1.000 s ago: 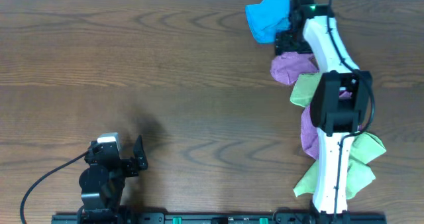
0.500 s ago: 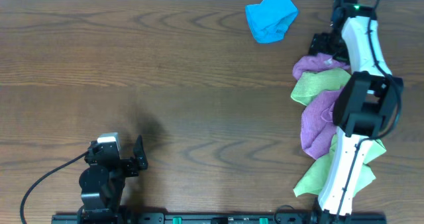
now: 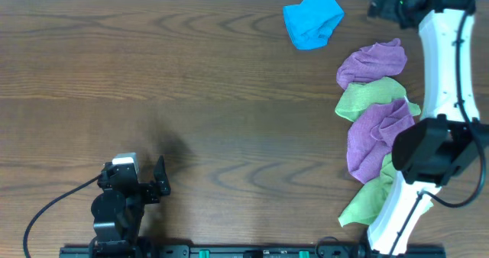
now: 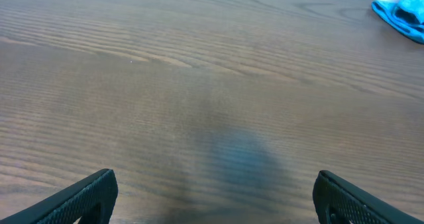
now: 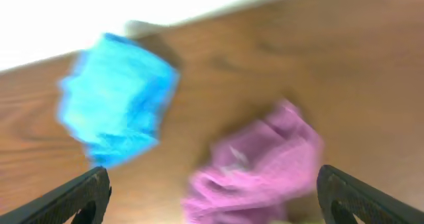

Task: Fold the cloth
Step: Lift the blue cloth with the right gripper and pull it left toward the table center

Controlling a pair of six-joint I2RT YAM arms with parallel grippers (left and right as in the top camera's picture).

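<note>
A crumpled blue cloth (image 3: pixel 312 18) lies at the table's far edge; it shows blurred in the right wrist view (image 5: pixel 116 114) and at the top right of the left wrist view (image 4: pixel 403 13). My right gripper (image 3: pixel 386 4) is open and empty, raised at the far right corner, right of the blue cloth and above a purple cloth (image 3: pixel 373 60), which also shows in the right wrist view (image 5: pixel 255 168). My left gripper (image 3: pixel 160 178) is open and empty over bare table at the front left.
A pile of purple and green cloths (image 3: pixel 378 136) runs down the right side under the right arm (image 3: pixel 443 75). The wooden table (image 3: pixel 191 90) spreads across the middle and left. The back edge meets a white wall (image 5: pixel 165 2).
My right gripper let go of the purple cloth near the far edge and swung right and up to the far right corner. The purple and green cloths are uncovered. The left arm stayed still.
</note>
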